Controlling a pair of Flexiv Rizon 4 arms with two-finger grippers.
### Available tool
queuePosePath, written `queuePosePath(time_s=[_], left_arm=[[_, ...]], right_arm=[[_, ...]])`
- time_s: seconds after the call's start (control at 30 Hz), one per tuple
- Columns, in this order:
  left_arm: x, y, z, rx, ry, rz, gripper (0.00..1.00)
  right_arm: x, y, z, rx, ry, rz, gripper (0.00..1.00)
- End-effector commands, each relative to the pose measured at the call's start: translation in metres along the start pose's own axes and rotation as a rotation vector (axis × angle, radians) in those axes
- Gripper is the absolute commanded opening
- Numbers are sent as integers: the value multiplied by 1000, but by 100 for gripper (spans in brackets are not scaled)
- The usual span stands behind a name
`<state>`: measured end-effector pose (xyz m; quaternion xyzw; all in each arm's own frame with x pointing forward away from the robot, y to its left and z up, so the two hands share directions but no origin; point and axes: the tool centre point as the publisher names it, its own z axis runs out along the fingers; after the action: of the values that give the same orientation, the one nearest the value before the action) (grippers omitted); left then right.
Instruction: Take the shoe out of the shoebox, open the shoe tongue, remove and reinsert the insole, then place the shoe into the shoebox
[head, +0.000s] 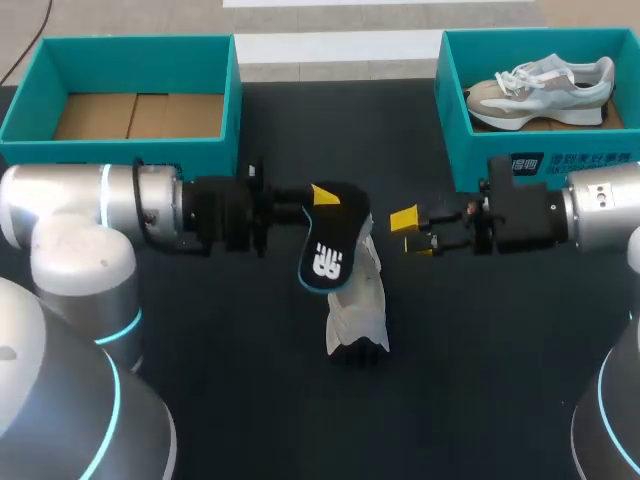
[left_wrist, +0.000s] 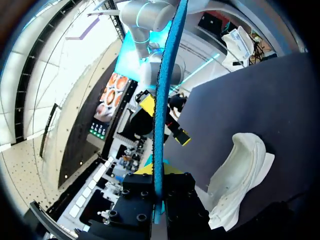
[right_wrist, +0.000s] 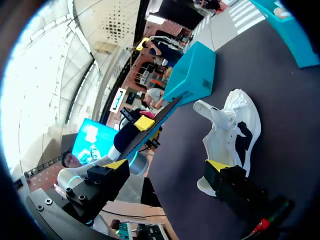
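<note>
My left gripper (head: 322, 200) is shut on the insole (head: 326, 250), black on top with a white logo, and holds it in the air over the middle of the table. In the left wrist view the insole (left_wrist: 162, 95) stands edge-on, blue, between the fingers of that gripper (left_wrist: 157, 176). Just below and right of the insole, the white shoe (head: 360, 300) lies on the dark table. My right gripper (head: 413, 231) stands open beside the insole, touching nothing. In the right wrist view the shoe (right_wrist: 227, 127) lies ahead of that gripper's (right_wrist: 167, 167) wide-spread yellow tips.
A teal shoebox (head: 455, 120) at the back right holds a second grey-and-white shoe (head: 545, 88). Another teal box (head: 235, 110) with a cardboard floor stands at the back left. The dark table (head: 250, 380) runs forward to the near edge.
</note>
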<state>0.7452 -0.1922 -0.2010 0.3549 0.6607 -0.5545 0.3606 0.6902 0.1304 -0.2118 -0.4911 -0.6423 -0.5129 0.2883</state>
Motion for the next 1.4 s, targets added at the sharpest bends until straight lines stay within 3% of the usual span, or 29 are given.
queuePosePath(time_s=[0.03, 0.67, 0.77, 0.8, 0.97, 1.0, 1.03, 1.4], left_arm=[[-6, -7, -13, 37, 96, -37, 0], [-6, -9, -13, 35, 88, -51, 0], [-6, -9, -13, 35, 88, -51, 0], [-6, -9, -13, 35, 88, -51, 0], [-6, -9, -13, 35, 88, -51, 0], [-6, -9, -13, 35, 88, -51, 0], [-6, -9, -13, 35, 88, -51, 0], [-6, -9, -13, 35, 88, -51, 0]], right_arm=[[3, 1, -4, 13, -204, -240, 100], [3, 1, -4, 13, -204, -240, 100], [4, 0, -9, 134, -289, -573, 100], [2, -2, -11, 193, -265, -725, 100], [-14, -4, -21, 353, -117, -1044, 100], [-19, -2, -22, 424, -97, -1086, 100], [-23, -1, -23, 461, -104, -1079, 100], [-23, -1, -23, 461, -104, -1079, 100]])
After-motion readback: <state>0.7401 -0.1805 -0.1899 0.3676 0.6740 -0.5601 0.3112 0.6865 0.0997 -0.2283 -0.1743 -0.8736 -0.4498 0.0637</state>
